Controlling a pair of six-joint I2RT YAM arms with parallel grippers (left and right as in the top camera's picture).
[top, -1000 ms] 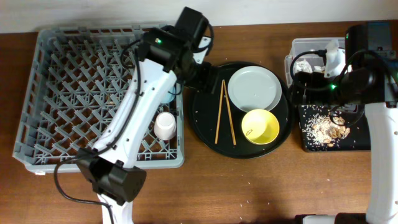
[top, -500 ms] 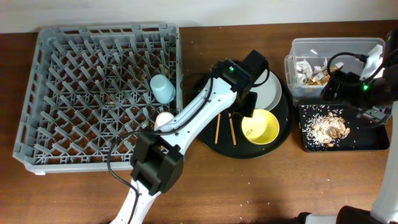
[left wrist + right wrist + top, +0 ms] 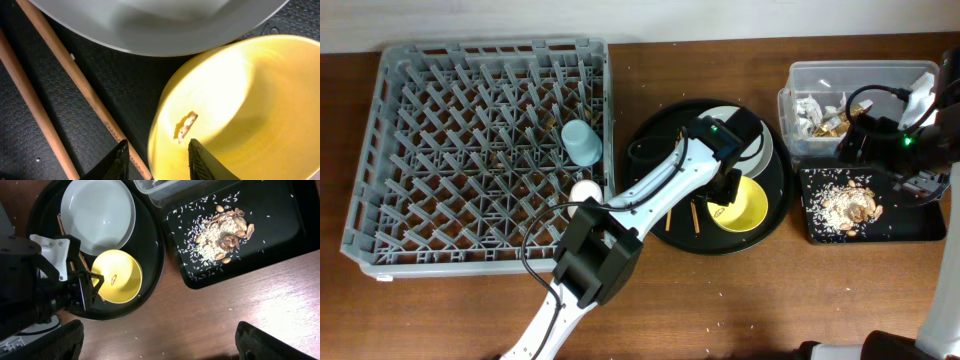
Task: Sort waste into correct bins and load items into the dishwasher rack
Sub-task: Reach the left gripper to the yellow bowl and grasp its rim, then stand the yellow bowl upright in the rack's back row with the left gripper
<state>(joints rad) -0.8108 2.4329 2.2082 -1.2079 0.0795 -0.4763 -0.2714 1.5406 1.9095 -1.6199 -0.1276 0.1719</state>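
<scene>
The small yellow bowl point(image 3: 744, 205) sits on the round black tray point(image 3: 650, 170), with one scrap point(image 3: 185, 126) stuck inside it. My left gripper point(image 3: 157, 161) is low over the bowl's left rim, one finger outside and one inside, with a gap showing on each side. The pale plate point(image 3: 762, 150) lies just behind the bowl. The wooden chopsticks point(image 3: 75, 85) lie left of it. A light blue cup point(image 3: 580, 142) and a pinkish-white cup point(image 3: 584, 188) stand in the grey dishwasher rack point(image 3: 440, 150). My right gripper point(image 3: 160, 340) hangs wide open high up by the shallow black tray.
At the right, the clear tub point(image 3: 850, 72) holds napkins and a shiny wrapper. In front of it, rice and crumbs point(image 3: 845, 205) are piled in the shallow black tray point(image 3: 910, 228). Stray rice grains dot the wood near the round tray.
My left arm swung from the rack's right edge over to the round tray and came down on the yellow bowl, its jaws narrowing. My right arm drew back to the right, then held still.
</scene>
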